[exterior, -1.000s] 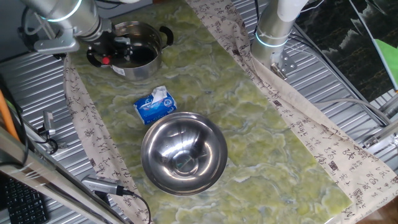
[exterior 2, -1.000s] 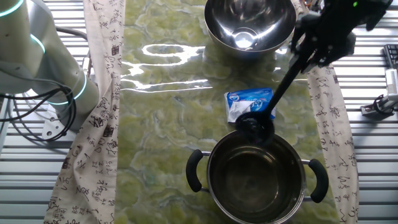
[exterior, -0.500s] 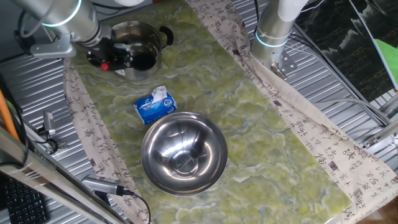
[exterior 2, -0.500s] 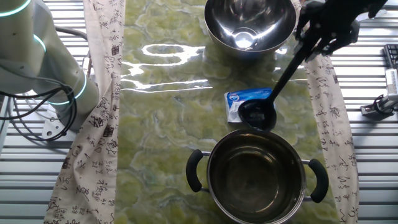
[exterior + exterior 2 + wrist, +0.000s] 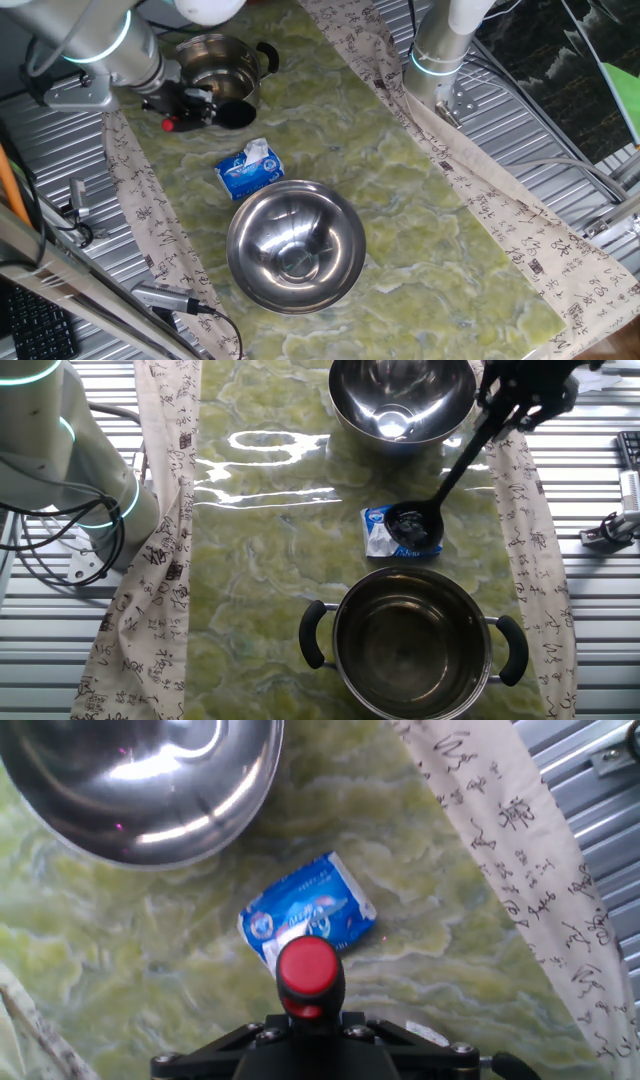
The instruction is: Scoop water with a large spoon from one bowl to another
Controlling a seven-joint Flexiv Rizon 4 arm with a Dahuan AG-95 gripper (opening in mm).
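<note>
Carrying Water Toward the Bowl

Gripper (image 5: 522,400) is clamped on the spoon (image 5: 450,465), whose handle slants down to its cup above the tissue pack (image 5: 385,525), between the pot (image 5: 412,645) and the bowl (image 5: 402,395) beyond.

Blue-and-white tissue pack (image 5: 250,170) lies flat on the desk (image 5: 400,200), white tissue sticking out at one end. Desk surface is a glossy green marbled mat, glare patch visible in the other fixed view. Cream cloth strips with black calligraphy print (image 5: 160,510) run along both long edges of the mat. Outside them, ribbed grey metal panels (image 5: 40,150). Black cables (image 5: 70,550) loop over the metal. Keyboard corner (image 5: 30,330) sits at the lower left of one fixed view.
</note>
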